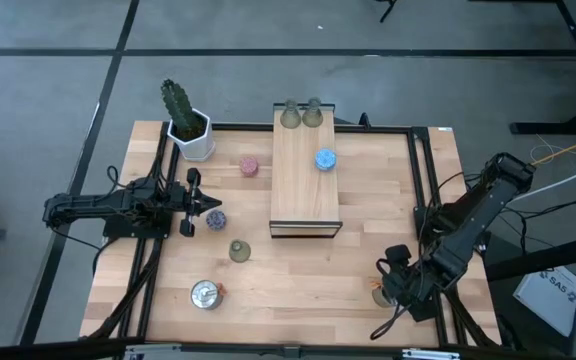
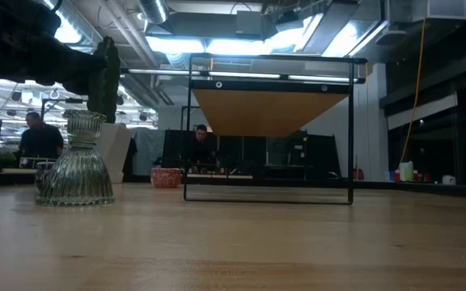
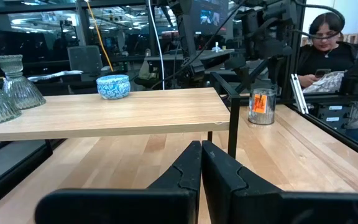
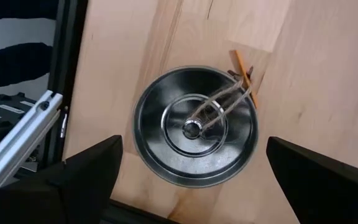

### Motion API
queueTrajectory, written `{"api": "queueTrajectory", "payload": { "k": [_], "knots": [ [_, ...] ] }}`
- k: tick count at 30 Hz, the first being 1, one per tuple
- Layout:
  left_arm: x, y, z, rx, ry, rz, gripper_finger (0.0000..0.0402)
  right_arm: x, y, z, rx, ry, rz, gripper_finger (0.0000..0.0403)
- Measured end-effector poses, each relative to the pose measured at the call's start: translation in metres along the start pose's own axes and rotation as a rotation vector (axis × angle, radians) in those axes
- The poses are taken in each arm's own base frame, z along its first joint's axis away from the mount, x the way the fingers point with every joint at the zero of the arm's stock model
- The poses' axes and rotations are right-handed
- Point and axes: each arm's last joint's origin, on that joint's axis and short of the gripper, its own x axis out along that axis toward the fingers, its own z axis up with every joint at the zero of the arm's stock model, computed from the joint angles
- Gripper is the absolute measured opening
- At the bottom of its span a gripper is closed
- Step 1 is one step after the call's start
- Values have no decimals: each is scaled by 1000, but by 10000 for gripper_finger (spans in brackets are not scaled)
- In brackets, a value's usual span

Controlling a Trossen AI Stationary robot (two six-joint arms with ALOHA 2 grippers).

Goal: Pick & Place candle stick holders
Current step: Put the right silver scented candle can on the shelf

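- Table [image 1: 298, 290] from above: we see the long board [image 1: 305, 185] standing at its middle, with two green holders [image 1: 301, 114] at the far end and a blue holder [image 1: 325, 159] a little nearer.
- Left of the board we find a pink holder [image 1: 249, 165] on the table, near the cactus [image 1: 184, 118]. A third green holder [image 1: 239, 251] stands nearer the front, and a silver holder [image 1: 205, 294] lies at the front left.
- We see the left gripper [image 1: 211, 204] high above a purple holder [image 1: 214, 219], its fingers pressed together and empty.
- We see the right gripper [image 1: 393, 285] at the front right edge, directly over a second silver holder [image 1: 380, 293], mostly hidden beneath it.
- Low view: we see a green holder [image 2: 75, 166] upright at left, the pink holder [image 2: 166, 178] farther back, and the board [image 2: 270, 109] raised on a black frame.
- Left wrist view: we see the closed fingers [image 3: 185, 177] pointing at the board [image 3: 104, 112], which carries the blue holder [image 3: 113, 86] and the green pair [image 3: 5, 87]. A person [image 3: 325, 43] sits beyond.
- Right wrist view: we see the fingers [image 4: 95, 165] spread wide on either side of the silver holder [image 4: 194, 127], not touching it.
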Motion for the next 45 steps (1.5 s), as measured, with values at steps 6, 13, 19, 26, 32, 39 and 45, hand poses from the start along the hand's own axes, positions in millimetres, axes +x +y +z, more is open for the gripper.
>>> {"api": "queueTrajectory", "payload": {
  "k": [6,13,19,26,32,39,45],
  "knots": [
    [0,0,0,0,0,0,6,4,0,0,-10,-15,11,400],
    [0,0,0,0,0,0,6,6,3,2,-42,-34,19,400],
    [0,0,0,0,0,0,6,12,6,5,-74,-37,11,400],
    [0,0,0,0,0,0,6,18,7,6,-85,-23,1,400],
    [0,0,0,0,0,0,6,25,8,8,-102,-5,-12,400],
    [0,0,0,0,0,0,6,32,8,10,-107,-4,-57,400],
    [0,0,0,0,0,0,6,33,8,10,-107,-1,-61,400]
  ]
}}
